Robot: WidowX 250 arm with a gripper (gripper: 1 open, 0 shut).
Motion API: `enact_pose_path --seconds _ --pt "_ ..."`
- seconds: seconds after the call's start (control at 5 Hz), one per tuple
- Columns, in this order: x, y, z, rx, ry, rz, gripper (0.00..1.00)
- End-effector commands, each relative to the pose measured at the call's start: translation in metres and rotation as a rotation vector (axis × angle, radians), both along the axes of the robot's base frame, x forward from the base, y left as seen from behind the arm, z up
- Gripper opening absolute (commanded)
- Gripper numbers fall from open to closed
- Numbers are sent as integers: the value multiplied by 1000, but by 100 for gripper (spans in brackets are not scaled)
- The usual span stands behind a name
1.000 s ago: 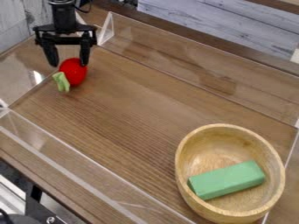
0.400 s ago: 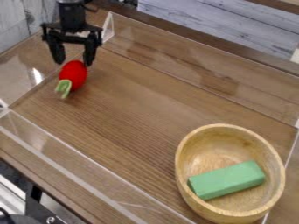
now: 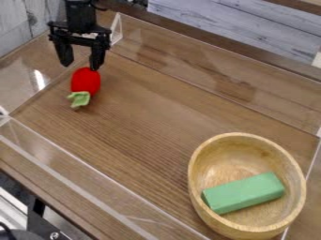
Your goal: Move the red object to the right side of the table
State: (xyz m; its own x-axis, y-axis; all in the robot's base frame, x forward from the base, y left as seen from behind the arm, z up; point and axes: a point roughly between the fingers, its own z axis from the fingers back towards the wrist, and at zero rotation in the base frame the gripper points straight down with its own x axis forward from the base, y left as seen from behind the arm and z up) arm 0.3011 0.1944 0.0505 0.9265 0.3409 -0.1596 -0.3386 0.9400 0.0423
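Camera: red object [image 3: 84, 82] lies leafy end lower-left.

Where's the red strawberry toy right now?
The strawberry toy lies at the camera view's upper left on the table, just below the open hand, far from the wooden bowl.

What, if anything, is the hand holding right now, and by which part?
Nothing. The hand stands open, pointing down, just above the small rounded red strawberry-like toy, which lies on the brown wood-grain table with its green leafy end toward the lower left.
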Motion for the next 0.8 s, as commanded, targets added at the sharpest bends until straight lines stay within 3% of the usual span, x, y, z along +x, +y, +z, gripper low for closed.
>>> enact_pose_path --seconds 0.0,0.2,0.4,0.6 --pt "10 8 9 40 -35 -26 0" --pt "15 8 6 45 -31 -61 0" --pt "34 -18 22 59 -57 -156 0" --pt "50 -62 29 67 -85 -206 0"
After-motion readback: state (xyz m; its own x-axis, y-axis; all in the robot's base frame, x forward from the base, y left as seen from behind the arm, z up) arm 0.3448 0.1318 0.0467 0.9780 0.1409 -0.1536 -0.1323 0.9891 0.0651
